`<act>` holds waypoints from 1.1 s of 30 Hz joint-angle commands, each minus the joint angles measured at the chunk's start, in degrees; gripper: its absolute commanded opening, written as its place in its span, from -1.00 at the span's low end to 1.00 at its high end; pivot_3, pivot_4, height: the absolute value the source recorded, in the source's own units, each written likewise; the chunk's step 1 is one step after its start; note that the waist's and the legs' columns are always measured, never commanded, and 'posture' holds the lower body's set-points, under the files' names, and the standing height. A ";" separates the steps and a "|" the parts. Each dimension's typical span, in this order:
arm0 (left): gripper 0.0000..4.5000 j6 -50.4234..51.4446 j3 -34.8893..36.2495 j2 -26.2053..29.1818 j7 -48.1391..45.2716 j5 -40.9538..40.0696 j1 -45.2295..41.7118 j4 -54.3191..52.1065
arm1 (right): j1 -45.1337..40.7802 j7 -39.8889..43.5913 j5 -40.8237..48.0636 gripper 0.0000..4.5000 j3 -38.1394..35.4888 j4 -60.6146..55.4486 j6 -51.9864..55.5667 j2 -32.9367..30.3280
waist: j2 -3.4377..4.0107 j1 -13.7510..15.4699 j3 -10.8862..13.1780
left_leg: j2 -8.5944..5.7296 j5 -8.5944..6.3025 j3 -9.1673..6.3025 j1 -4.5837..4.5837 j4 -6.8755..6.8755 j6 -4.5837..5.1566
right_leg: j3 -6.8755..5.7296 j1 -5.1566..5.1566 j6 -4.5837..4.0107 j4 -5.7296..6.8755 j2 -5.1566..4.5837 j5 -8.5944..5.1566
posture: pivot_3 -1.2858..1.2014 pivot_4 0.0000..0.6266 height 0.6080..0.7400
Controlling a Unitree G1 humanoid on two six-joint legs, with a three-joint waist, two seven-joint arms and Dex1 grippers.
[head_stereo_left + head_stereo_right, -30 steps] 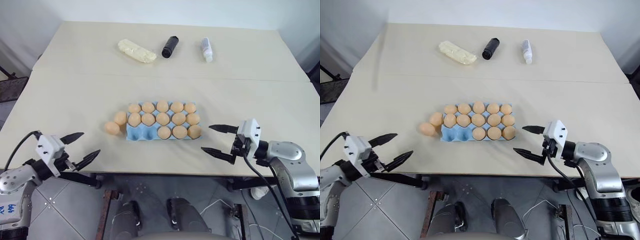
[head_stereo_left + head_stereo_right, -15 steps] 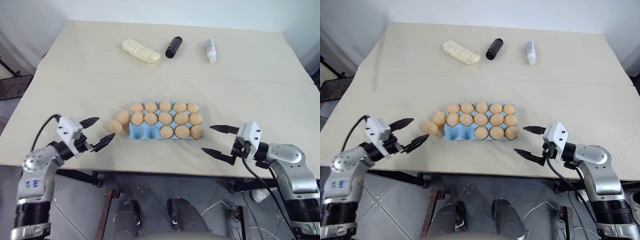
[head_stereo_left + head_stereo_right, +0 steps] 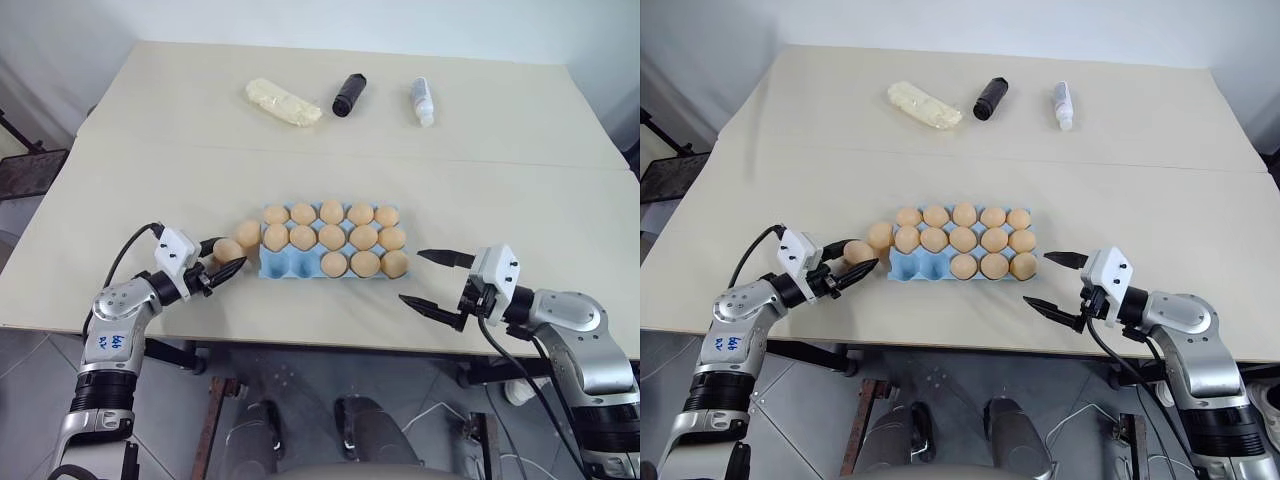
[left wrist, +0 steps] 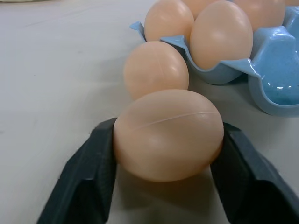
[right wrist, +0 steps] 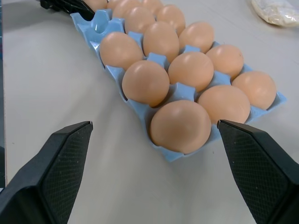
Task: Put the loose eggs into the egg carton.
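One loose egg (image 4: pixel 168 135) sits on the bench (image 3: pixel 150 160), clamped between the left gripper's (image 3: pixel 222 258) jaws. A second loose egg (image 4: pixel 156 70) lies just beyond, against the egg carton (image 3: pixel 290 265). The right gripper (image 3: pixel 432 281) hovers past the carton's far end, jaws wide apart, empty.

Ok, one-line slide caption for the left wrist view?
Left pincer closed on a loose egg on the table, second egg beside the blue carton.

Looks like a robot test lab: bare beige rectangular table (image 3: pixel 150 190) w/ staged props, plain white walls (image 3: pixel 300 18), grey tiled floor (image 3: pixel 170 410), loose cables.
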 commanded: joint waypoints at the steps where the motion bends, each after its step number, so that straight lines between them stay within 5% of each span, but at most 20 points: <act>1: 0.09 0.30 2.99 1.70 -1.87 -3.88 0.95 -5.44 | 0.45 -0.82 0.78 1.00 -0.75 -1.97 -0.04 0.25 | 0.00 -0.02 0.00 | 0.00 0.00 0.00 0.00 0.00 0.00 | 0.00 0.00 0.00 0.01 0.00 0.00 | 0.03 -0.52 1.00; 9: 0.09 6.51 -2.85 1.34 -7.45 -7.05 -2.14 -16.10 | 0.94 -1.65 0.54 1.00 -0.76 -1.84 -0.01 0.18 | 0.00 0.36 0.00 | -0.03 0.04 -0.02 0.00 0.02 0.02 | -0.05 0.04 0.02 0.02 -0.02 0.00 | 0.03 -0.52 1.00; 18: 0.09 4.78 -12.07 -5.97 -8.54 -2.57 -9.69 -9.24 | 2.04 -3.92 0.18 1.00 -0.84 -3.18 -0.03 0.79 | 0.00 0.04 0.00 | -0.11 0.07 -0.02 0.00 0.19 0.08 | 0.01 0.07 0.11 0.06 0.01 0.05 | 0.03 -0.52 1.00; 24: 0.85 2.55 -11.63 -5.99 -9.11 -1.72 -9.51 -7.68 | 2.19 -5.37 0.02 1.00 -0.14 -4.02 0.05 1.64 | 0.01 -0.03 0.00 | -0.04 0.06 -0.05 0.00 0.29 0.01 | 0.07 0.04 0.09 0.18 0.10 0.05 | 0.03 -0.52 1.00; 32: 0.85 2.42 -1.46 2.58 -10.35 -5.97 -2.20 -11.10 | 0.88 -4.29 0.30 1.00 0.56 -2.81 -0.25 1.81 | 0.01 -0.09 0.00 | 0.06 0.06 -0.05 0.00 0.25 0.01 | 0.05 0.03 0.09 0.18 0.09 0.04 | 0.03 -0.52 1.00; 33: 1.00 1.92 0.88 3.81 -9.47 -6.06 -0.47 -11.25 | 0.46 -4.00 0.32 1.00 0.78 -2.45 -0.42 1.91 | 0.01 -0.12 0.00 | 0.06 0.05 -0.06 0.00 0.24 0.01 | 0.03 0.03 0.08 0.17 0.07 0.04 | 0.03 -0.52 1.00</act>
